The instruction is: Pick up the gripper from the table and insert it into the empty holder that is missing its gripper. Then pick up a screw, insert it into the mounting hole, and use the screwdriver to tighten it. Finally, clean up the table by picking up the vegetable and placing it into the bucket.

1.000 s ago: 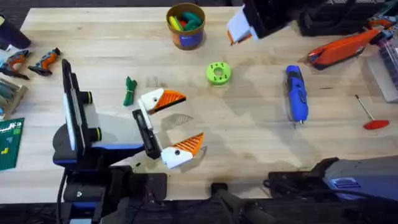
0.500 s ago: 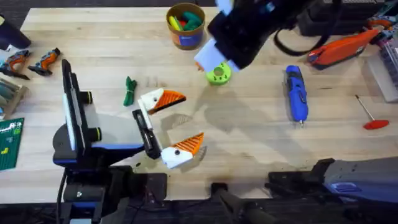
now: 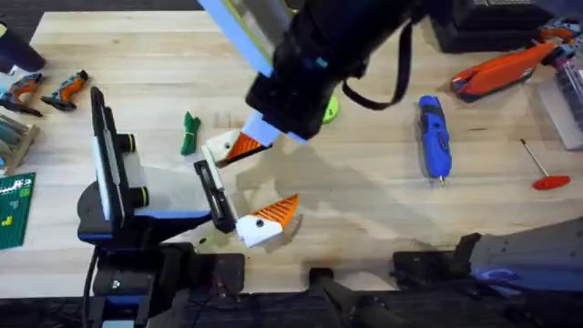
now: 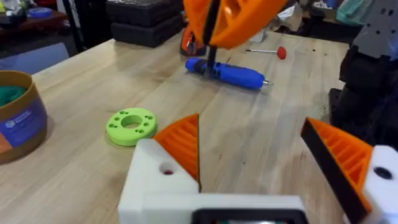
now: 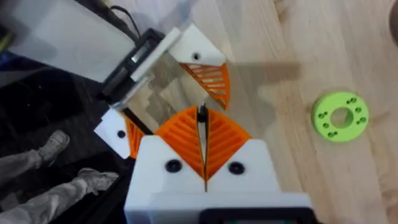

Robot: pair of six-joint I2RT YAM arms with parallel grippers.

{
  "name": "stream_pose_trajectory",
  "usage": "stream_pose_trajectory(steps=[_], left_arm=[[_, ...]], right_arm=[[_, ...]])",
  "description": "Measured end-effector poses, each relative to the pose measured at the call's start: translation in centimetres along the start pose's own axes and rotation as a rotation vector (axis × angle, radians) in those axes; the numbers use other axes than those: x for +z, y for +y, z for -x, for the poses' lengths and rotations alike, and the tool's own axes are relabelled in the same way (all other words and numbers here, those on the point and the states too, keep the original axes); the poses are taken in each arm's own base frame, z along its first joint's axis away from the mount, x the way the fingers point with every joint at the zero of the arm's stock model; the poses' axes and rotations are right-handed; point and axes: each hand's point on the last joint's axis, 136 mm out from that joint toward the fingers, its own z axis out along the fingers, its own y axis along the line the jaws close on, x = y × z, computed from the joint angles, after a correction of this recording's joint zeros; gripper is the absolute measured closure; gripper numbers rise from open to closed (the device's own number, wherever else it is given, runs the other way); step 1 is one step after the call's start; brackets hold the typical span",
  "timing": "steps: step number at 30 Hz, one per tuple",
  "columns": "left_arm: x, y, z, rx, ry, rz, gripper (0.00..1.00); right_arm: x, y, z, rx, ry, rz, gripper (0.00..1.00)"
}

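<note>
The left claw lies low over the table with its white-and-orange fingers spread wide apart, nothing between them. The right arm reaches across the middle from the far side, and the right claw hangs directly above the left claw's farther finger. In the right wrist view the right claw has its orange pads pressed together on a thin dark sliver; what that is cannot be told. The screwdriver lies flat on the table's right half, well apart from both claws. The vegetable lies on the table just beyond the left arm. The lime-green disc sits flat on the table, partly hidden under the right arm in the overhead view. The bucket stands upright near the disc.
</note>
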Motion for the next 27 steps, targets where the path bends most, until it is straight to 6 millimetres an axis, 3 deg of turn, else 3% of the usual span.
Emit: stream_pose_trajectory(steps=[8, 15, 27], left_arm=[[0.0, 0.0, 0.0, 0.000, 0.000, 0.000, 0.015], [0.0, 0.0, 0.0, 0.000, 0.000, 0.000, 0.015], [0.0, 0.0, 0.0, 0.000, 0.000, 0.000, 0.015]], right_arm=[[1.2, 1.8, 2.7, -0.102, -0.005, 0.025, 0.995], [3.4, 3.0, 2.6, -0.150, 0.043, 0.050, 0.995], [3.5, 2.1, 2.5, -0.159, 0.052, 0.018, 0.995]])
